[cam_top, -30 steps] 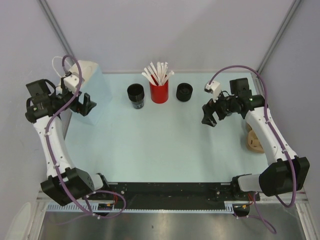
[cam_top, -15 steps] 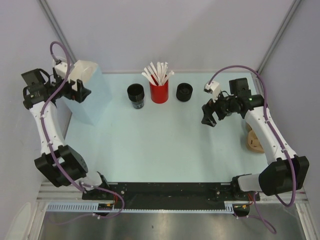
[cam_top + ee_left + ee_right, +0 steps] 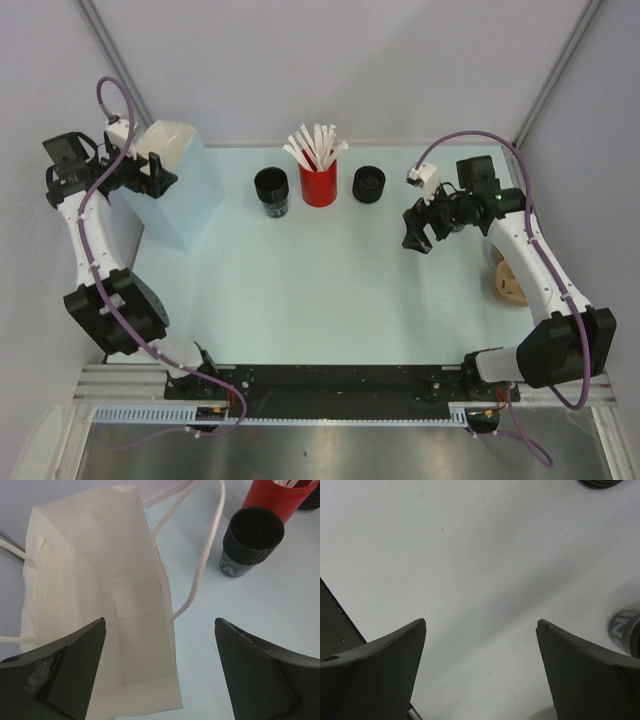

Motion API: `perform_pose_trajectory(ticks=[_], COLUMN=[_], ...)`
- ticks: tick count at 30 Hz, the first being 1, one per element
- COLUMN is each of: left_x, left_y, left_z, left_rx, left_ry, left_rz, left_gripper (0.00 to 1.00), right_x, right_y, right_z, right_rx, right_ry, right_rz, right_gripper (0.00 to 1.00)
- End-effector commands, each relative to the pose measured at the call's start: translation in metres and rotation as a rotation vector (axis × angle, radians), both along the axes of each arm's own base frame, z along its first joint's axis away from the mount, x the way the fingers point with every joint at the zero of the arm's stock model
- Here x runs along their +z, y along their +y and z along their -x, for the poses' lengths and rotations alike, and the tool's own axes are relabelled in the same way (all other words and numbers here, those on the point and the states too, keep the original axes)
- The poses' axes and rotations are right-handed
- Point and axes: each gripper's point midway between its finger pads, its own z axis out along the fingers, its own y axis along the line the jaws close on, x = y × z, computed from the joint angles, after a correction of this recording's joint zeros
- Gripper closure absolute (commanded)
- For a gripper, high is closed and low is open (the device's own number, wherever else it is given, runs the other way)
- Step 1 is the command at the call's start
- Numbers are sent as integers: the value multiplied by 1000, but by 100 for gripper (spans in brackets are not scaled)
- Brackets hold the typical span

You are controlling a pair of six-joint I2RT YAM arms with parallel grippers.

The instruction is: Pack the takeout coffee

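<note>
The left gripper (image 3: 160,624) hangs with its jaws wide apart over the open mouth of the white paper bag (image 3: 85,550), holding nothing. The right gripper (image 3: 481,625) is equally spread and empty above the bare table (image 3: 470,555). The takeout coffee (image 3: 368,184) stands behind the right gripper. The stack of lids just right of the red cup (image 3: 318,186) is short, round and black, with a ringed black top. A black cup (image 3: 250,540), open with a ridged rim, stands left of the red one. In the right wrist view, the coffee and the black lids are cut off at the edges. The tan tray (image 3: 507,283) is half hidden behind the right arm.

A few legible letters on the cups.
</note>
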Motion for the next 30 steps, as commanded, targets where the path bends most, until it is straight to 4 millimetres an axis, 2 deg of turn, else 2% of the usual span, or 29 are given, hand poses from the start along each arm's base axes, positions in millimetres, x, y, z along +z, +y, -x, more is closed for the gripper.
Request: perform_pose_trajectory(ticks=[1, 6, 11, 18, 24, 25, 30], left_x=[18, 15, -3, -18, -26, -26, -29], left_y=[1, 2, 3, 4, 4, 3, 0], left_z=[-3, -1, -1, -1, -4, -4, -2], left_rx=[-29, -1, 12, 21, 17, 13, 3], left_ry=[-61, -55, 2, 50, 76, 78, 90], left_rz=[-22, -46, -80, -71, -57, -54, -51], left_gripper=[6, 9, 19, 26, 44, 51, 67], right_x=[-1, -1, 0, 0, -1, 0, -2], right_y=[3, 3, 4, 5, 5, 5, 5], right_z=[-1, 0, 0, 1, 2, 1, 1], right_rx=[15, 18, 22, 23, 23, 24, 24], right_ry=[-4, -3, -6, -4, 0, -5, 2], right_rz=[-5, -7, -4, -6, -5, -5, -2], right_gripper=[3, 3, 3, 3, 4, 4, 4])
